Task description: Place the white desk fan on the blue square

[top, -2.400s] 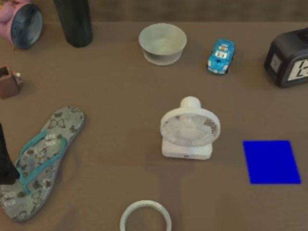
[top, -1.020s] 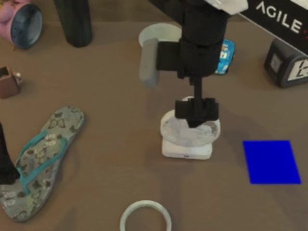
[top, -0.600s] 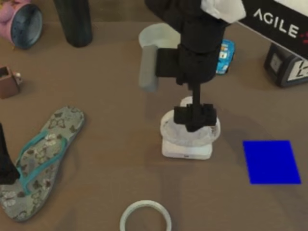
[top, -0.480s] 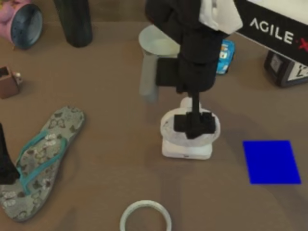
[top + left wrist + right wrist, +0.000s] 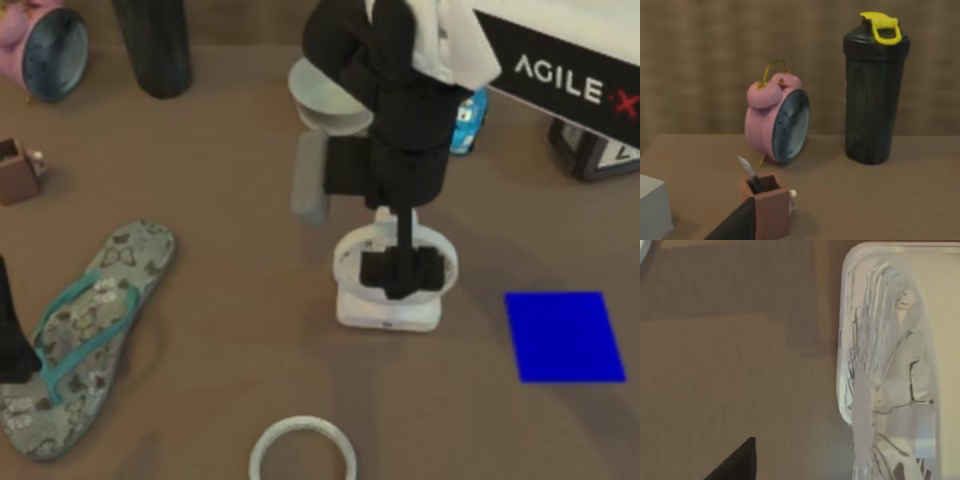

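Observation:
The white desk fan (image 5: 388, 312) stands mid-table on its rectangular base, its round grille head facing up. My right gripper (image 5: 402, 272) hangs directly over the head, open, with its black fingers straddling the grille. In the right wrist view the fan (image 5: 890, 365) fills one side, seen close, and one dark fingertip (image 5: 740, 462) shows apart from it. The blue square (image 5: 564, 336) lies flat to the fan's right with nothing on it. My left arm (image 5: 8, 335) is parked at the table's left edge, its gripper open and holding nothing.
A flip-flop (image 5: 85, 330) lies at the left and a flat white ring (image 5: 302, 450) at the front. Along the back are a pink alarm clock (image 5: 45, 45), black shaker bottle (image 5: 152, 45), white bowl (image 5: 320, 105), toy car (image 5: 468, 118) and black clock (image 5: 600, 150). A brown box (image 5: 18, 170) sits at the left.
My right arm has come in from the back right and dropped lower over the fan's head. The fan and the left arm have not moved.

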Robot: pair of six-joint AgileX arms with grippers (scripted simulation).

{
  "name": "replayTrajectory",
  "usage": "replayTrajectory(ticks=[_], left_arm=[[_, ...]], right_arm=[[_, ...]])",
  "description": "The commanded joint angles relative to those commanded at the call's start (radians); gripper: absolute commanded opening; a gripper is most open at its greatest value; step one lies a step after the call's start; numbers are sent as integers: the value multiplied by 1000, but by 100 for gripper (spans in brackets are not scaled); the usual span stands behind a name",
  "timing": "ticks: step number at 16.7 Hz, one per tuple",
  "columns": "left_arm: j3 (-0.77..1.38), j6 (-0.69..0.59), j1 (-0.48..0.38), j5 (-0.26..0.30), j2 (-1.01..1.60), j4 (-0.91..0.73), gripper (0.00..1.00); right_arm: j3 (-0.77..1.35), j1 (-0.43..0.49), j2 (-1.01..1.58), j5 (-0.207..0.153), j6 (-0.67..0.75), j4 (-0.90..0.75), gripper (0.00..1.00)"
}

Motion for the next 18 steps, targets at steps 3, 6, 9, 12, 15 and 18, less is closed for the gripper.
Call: replayTrajectory(ticks=[3, 6, 9, 12, 15, 18], left_arm=[[0, 0, 0, 0, 0, 0, 100], [0, 0, 0, 0, 0, 0, 100], [0, 0, 0, 0, 0, 0, 100], [0, 0, 0, 0, 0, 0, 100], [0, 0, 0, 0, 0, 0, 100], [0, 0, 0, 0, 0, 0, 100]], right_arm=[[0, 0, 0, 0, 0, 0, 70], [0, 0, 0, 0, 0, 0, 47], [0, 0, 0, 0, 0, 0, 25], [0, 0, 0, 0, 0, 0, 2], [0, 0, 0, 0, 0, 0, 0], [0, 0, 0, 0, 0, 0, 0]])
